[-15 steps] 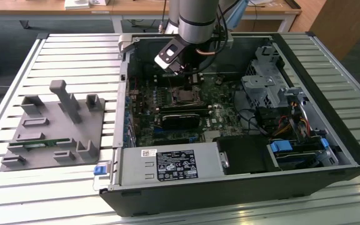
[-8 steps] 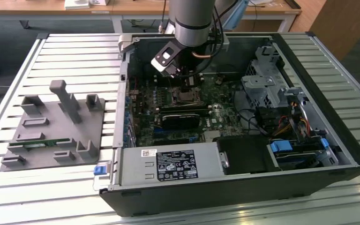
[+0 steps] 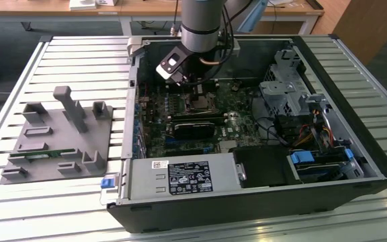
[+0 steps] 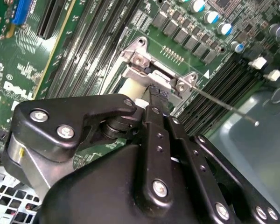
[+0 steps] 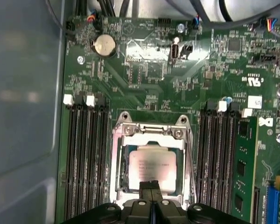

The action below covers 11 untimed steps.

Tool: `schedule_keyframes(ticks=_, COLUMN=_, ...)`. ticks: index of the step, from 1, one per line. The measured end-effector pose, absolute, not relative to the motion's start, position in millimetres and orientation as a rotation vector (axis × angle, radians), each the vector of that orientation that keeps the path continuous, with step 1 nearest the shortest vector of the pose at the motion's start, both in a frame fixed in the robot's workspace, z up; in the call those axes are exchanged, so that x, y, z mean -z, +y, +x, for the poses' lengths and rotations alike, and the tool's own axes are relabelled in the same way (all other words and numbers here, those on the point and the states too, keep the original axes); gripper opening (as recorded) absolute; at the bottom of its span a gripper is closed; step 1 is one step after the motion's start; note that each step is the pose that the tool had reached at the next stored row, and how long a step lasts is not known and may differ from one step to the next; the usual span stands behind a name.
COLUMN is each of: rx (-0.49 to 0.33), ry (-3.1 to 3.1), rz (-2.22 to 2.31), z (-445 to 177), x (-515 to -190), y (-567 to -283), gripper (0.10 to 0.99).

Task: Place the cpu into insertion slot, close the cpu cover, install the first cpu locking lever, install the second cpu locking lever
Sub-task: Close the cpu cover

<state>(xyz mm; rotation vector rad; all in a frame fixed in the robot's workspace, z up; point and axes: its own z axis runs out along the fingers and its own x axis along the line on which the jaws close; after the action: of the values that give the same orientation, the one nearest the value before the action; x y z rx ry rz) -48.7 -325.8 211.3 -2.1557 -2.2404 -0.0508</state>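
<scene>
1. Our pincer (image 5: pixel 150 185) has its fingertips pressed together, with nothing visible between them.
2. The cpu (image 5: pixel 151 169) sits in the insertion slot (image 5: pixel 124 173) right at the pincer's tips; we cannot tell whether they touch it.
3. The cpu cover (image 5: pixel 151 132) lies flat around the cpu, its far bar just beyond the tips.
4. In the second wrist view, a thin locking lever (image 4: pixel 226 106) juts out from the socket's corner, just beside the pincer.
5. Long memory slots (image 5: pixel 84 163) run along both sides of the pincer.
</scene>
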Motion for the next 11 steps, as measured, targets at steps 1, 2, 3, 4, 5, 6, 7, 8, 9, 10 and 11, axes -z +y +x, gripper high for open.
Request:
schedule_keyframes(ticks=1, rx=0.051, ry=-2.240, rz=-2.156, z=-49.8, x=-210.7, y=-325.8, gripper=0.106)
schedule_keyframes(ticks=2, rx=0.051, ry=-2.240, rz=-2.156, z=-50.8, x=-210.1, y=-325.8, gripper=0.106)
schedule_keyframes(ticks=3, rx=0.051, ry=-2.240, rz=-2.156, z=-51.4, x=-209.4, y=-325.8, gripper=0.106)
schedule_keyframes(ticks=4, rx=0.051, ry=-2.240, rz=-2.156, z=-51.7, x=-208.5, y=-325.8, gripper=0.106)
schedule_keyframes(ticks=5, rx=0.051, ry=-2.241, rz=-2.155, z=-51.7, x=-207.5, y=-325.8, gripper=0.106)
schedule_keyframes(ticks=6, rx=0.051, ry=-2.241, rz=-2.155, z=-51.8, x=-206.5, y=-325.8, gripper=0.106)
schedule_keyframes(ticks=7, rx=0.051, ry=-2.241, rz=-2.155, z=-51.8, x=-205.4, y=-325.8, gripper=0.106)
schedule_keyframes(ticks=8, rx=0.051, ry=-2.240, rz=-2.156, z=-51.8, x=-204.4, y=-325.8, gripper=0.106)
schedule_keyframes(ticks=9, rx=0.051, ry=-2.240, rz=-2.156, z=-51.9, x=-203.4, y=-325.8, gripper=0.106)
schedule_keyframes(ticks=10, rx=0.051, ry=-2.240, rz=-2.156, z=-51.9, x=-202.6, y=-325.8, gripper=0.106)
schedule_keyframes(ticks=11, rx=0.051, ry=-2.241, rz=-2.156, z=-51.9, x=-201.8, y=-325.8, gripper=0.106)
